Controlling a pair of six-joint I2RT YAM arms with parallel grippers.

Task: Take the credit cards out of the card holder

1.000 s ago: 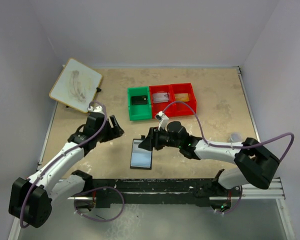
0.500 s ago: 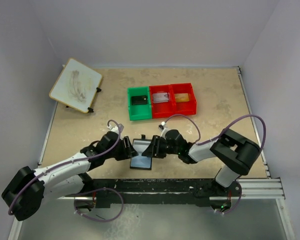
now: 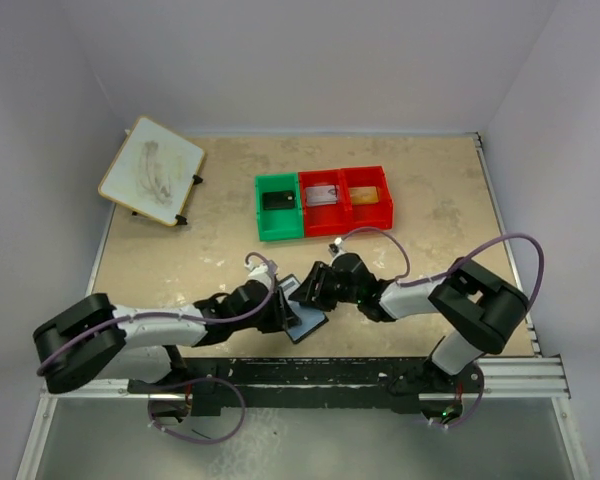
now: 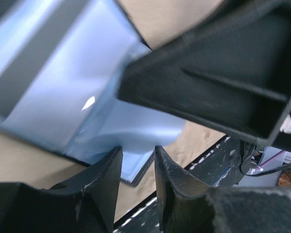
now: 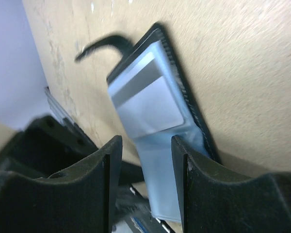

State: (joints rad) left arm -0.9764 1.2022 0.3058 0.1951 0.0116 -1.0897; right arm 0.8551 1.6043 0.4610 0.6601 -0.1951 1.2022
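Note:
The card holder [image 3: 309, 323] lies open and askew near the table's front edge, pale blue inside with a black rim. In the right wrist view the card holder [image 5: 150, 104] shows a pale rectangle with a grey stripe in one pocket; I cannot tell whether that is one of the credit cards. My left gripper [image 3: 283, 306] is at its left edge and the right gripper [image 3: 311, 292] at its far edge. The left gripper [image 4: 138, 159] has a narrow gap, and a corner of the holder [image 4: 82, 92] shows in it. The right gripper [image 5: 145, 145] is open astride a pale blue flap, its right finger pressing against it.
A green bin [image 3: 278, 226] holding a flat black item and two joined red bins [image 3: 345, 175], one with a grey item and one with an orange one, stand behind the holder. A white board [image 3: 152, 170] lies at the back left. A black rail [image 3: 360, 375] runs along the near edge.
Both arms have dropped to the holder, the left swinging in from the upper left. The holder has turned and slid right towards the near edge. The left jaws have narrowed.

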